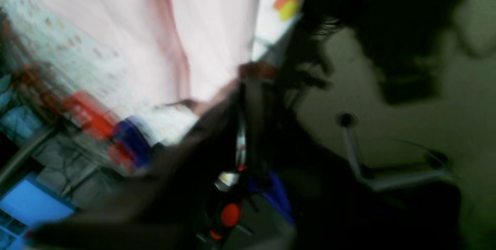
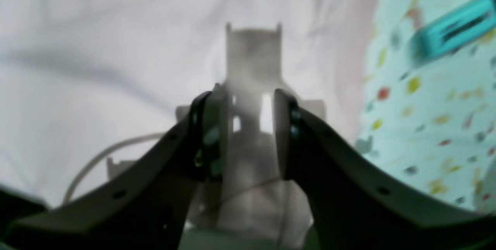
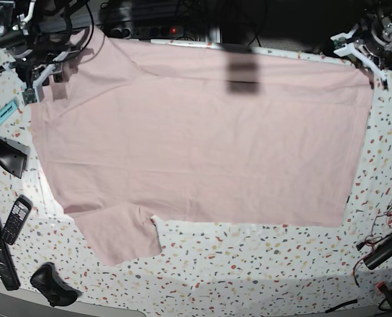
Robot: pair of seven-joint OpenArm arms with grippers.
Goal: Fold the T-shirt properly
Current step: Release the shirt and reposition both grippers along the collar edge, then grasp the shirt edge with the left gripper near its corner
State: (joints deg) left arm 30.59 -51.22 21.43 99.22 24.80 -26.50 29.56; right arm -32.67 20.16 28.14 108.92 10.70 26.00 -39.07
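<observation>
**Shirt spread flat, arms at its top corners**

The T-shirt (image 3: 202, 139) lies flat, plain side up, on the speckled table (image 3: 262, 264), one sleeve toward the near left. The right gripper (image 2: 248, 126) hovers over the pink cloth with jaws apart, grasping nothing. The left gripper (image 3: 371, 56) sits at the shirt's far right corner; blur hides whether it grips. A teal marker (image 3: 5, 113) lies beside the shirt's left edge.

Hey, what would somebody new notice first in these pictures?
The pink T-shirt, spread flat with its plain side up, fills most of the speckled table. The two grippers sit at its far corners, the right gripper by the shoulder and the left gripper at the hem. A phone lies near the sleeve.
</observation>
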